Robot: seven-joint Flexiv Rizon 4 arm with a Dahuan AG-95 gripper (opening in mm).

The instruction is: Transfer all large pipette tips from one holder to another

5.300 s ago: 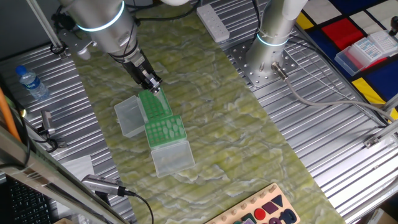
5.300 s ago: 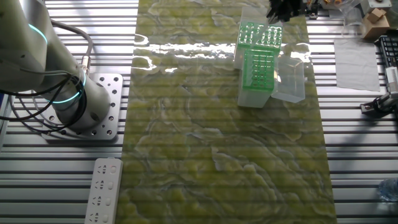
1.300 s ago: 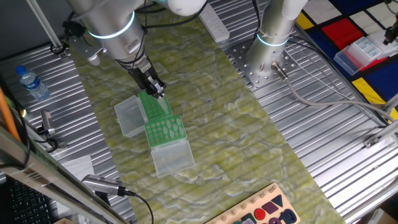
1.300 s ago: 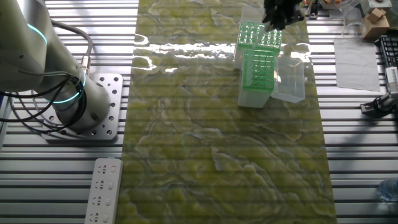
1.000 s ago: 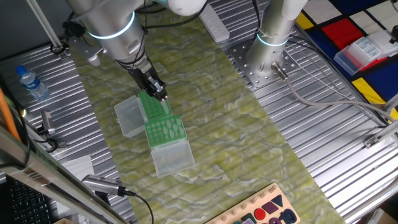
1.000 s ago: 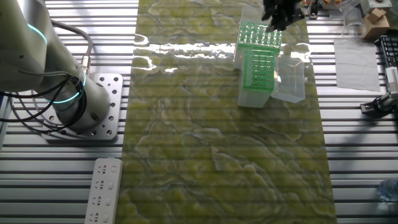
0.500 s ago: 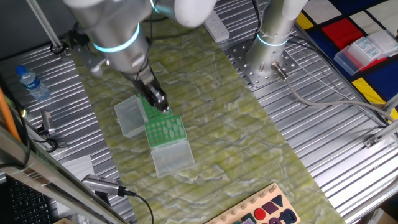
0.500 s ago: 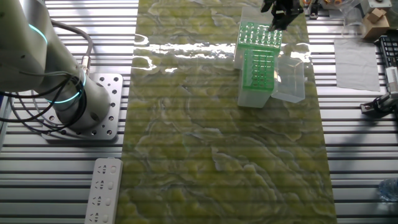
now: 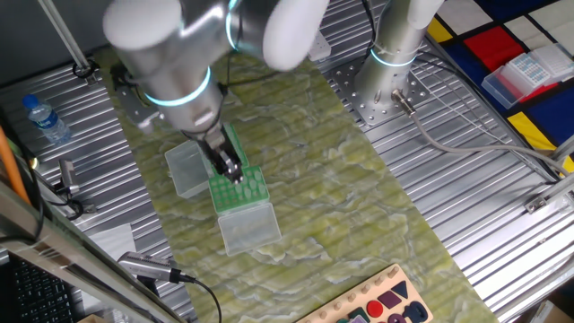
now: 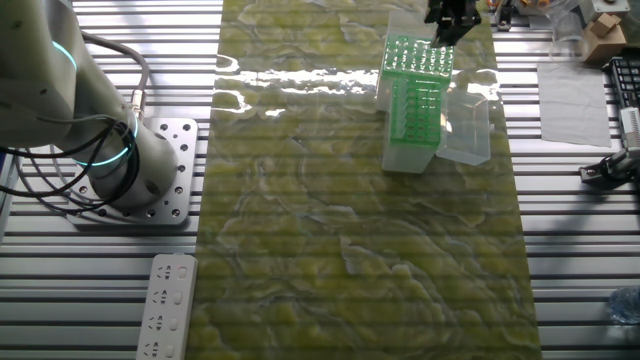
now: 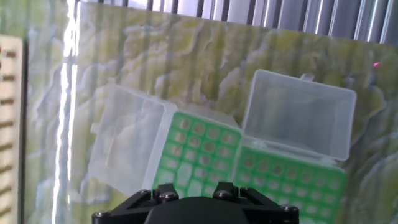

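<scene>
The two green racks [image 11: 261, 165] stand side by side and touching, each with its clear lid [image 11: 127, 143] folded open to the outer side, probably so that the large pipette tips [image 9: 240, 187] travel only a short way between holders; the arm reaches down steeply from above. The gripper [image 9: 233, 170] hangs over the racks; whether its jaws are closed or holding a tip cannot be told.
</scene>
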